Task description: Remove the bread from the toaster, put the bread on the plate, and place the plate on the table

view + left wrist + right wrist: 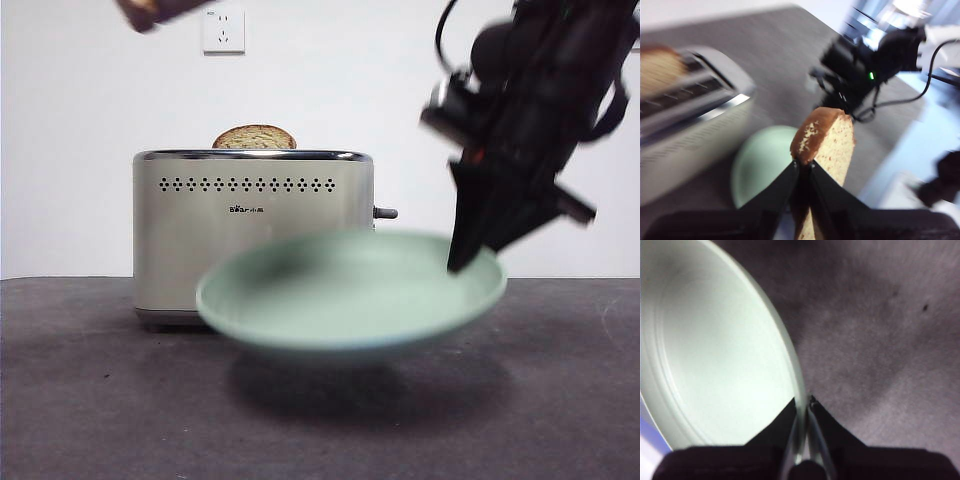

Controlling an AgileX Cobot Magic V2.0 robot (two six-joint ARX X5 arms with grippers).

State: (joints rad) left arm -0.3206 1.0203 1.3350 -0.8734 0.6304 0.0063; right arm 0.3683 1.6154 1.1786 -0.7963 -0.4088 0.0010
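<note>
We see the toaster [250, 240] as smooth brushed cream metal with a shiny chrome top rim, and the plate [350, 290] as smooth, faintly glossy mint-green ware. The table [100, 400] looks matt, mottled dark grey, while the bread [832, 145] shows a porous, speckled tan face and rough brown crust.

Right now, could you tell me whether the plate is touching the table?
Apart. In the front view the plate hangs tilted above the table, held at its rim by the right gripper, with its shadow on the table beneath.
</note>
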